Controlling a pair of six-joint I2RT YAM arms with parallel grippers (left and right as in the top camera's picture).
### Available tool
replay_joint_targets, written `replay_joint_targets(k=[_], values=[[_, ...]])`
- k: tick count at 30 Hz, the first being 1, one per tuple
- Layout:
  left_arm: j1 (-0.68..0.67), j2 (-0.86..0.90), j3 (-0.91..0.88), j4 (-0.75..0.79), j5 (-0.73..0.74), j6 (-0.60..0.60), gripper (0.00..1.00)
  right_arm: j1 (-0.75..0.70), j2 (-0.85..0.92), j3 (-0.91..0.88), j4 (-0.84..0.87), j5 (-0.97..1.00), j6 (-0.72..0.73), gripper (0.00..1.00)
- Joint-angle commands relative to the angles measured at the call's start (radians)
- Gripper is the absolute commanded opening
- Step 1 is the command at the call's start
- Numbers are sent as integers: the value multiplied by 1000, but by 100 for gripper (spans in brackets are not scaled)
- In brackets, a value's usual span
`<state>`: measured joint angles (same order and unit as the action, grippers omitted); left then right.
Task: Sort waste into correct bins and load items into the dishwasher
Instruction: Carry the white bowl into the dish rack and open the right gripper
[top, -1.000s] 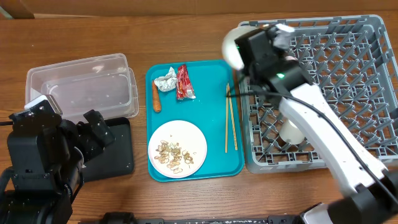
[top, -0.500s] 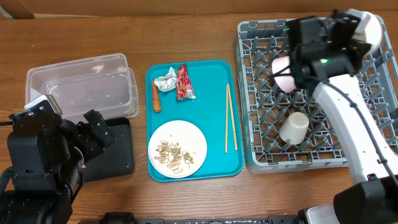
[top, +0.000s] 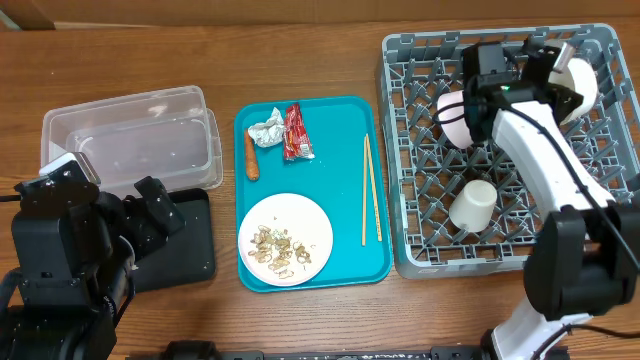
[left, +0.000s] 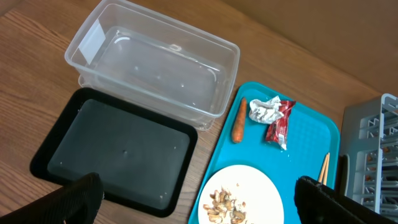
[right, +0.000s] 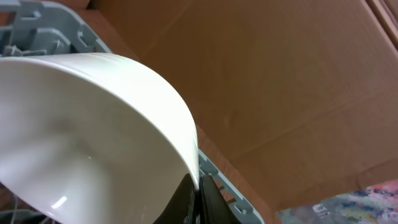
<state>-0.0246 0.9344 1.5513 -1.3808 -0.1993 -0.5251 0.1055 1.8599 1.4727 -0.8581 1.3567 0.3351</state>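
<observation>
My right gripper is shut on the rim of a white bowl and holds it tilted over the far right of the grey dish rack; the right wrist view shows my fingertips pinching the bowl's edge. A pale pink cup and a white cup sit in the rack. My left gripper is open and empty above the black tray. The foil ball, red wrapper, carrot, chopsticks and plate with scraps lie on the teal tray.
The clear tub stands at the far left, behind the black tray. The teal tray lies between the bins and the rack. A cardboard wall rises behind the rack.
My right arm has carried the white bowl from the rack's far left corner across to its far right side. The left arm has not moved.
</observation>
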Motion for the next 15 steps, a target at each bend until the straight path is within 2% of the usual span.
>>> replay_joint_targets(k=[1, 15], values=[[-2, 2, 7, 0, -14, -13, 100, 2, 15, -1, 8, 56, -3, 4], [-2, 2, 7, 0, -14, -13, 100, -8, 22, -122, 34, 34, -3, 4]])
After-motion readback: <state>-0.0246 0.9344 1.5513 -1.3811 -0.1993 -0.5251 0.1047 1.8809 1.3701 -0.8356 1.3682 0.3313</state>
